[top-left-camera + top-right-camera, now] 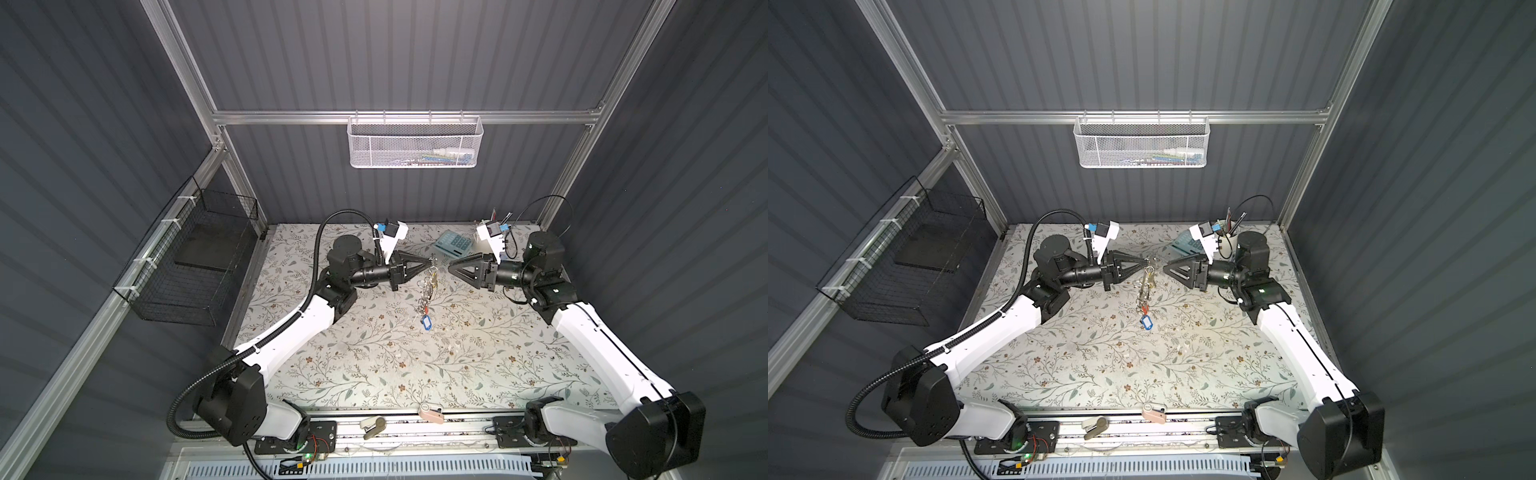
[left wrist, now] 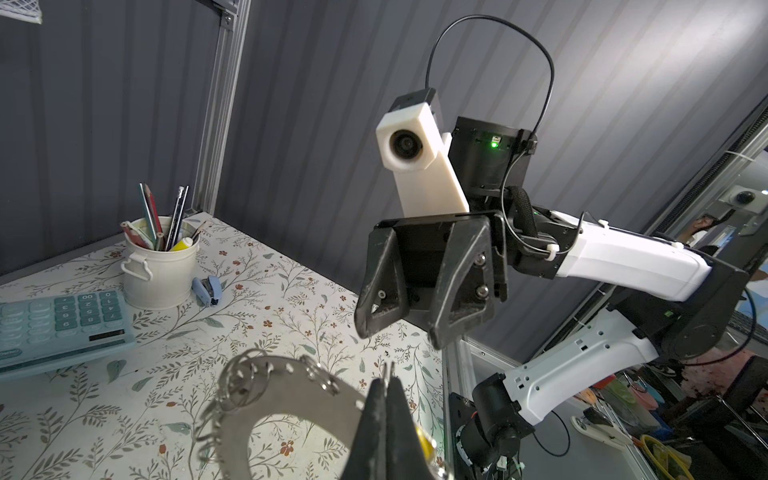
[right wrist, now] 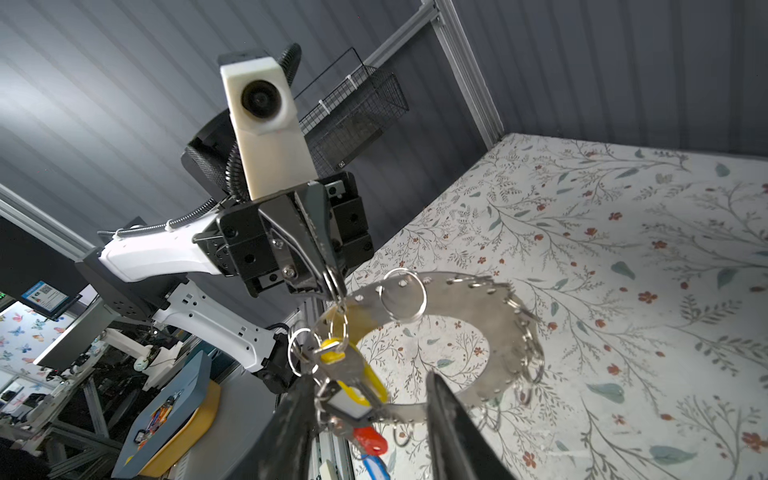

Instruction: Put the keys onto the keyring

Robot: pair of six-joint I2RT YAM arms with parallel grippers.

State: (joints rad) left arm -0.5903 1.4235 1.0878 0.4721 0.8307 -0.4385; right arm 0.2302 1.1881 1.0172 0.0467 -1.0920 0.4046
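A: Where is the ring now?

B: The large flat grey metal keyring [image 3: 469, 299] hangs in the air over the middle of the floral-patterned table [image 1: 374, 374], edge-on in both top views. The left gripper [image 1: 430, 262] reaches in from 9 o'clock. Its fingers are pressed together on the rim at the ring's 12 o'clock end; whether they hold plate or wire loop, I cannot tell.

A: And the keys?

B: The small metal keys [image 3: 349, 374], with yellow, red and blue plastic tags, dangle from it. The blue tag [image 1: 425, 321] is lowest, at 6 o'clock.

A: The other arm?

B: The right gripper [image 1: 451, 266] sits just beside the ring at 3 o'clock, fingers apart and holding nothing.

A: What could go wrong?

B: One narrow pinch carries everything. A nudge from the right could swivel the ring or pull it free. Swinging keys may also snag the loops.
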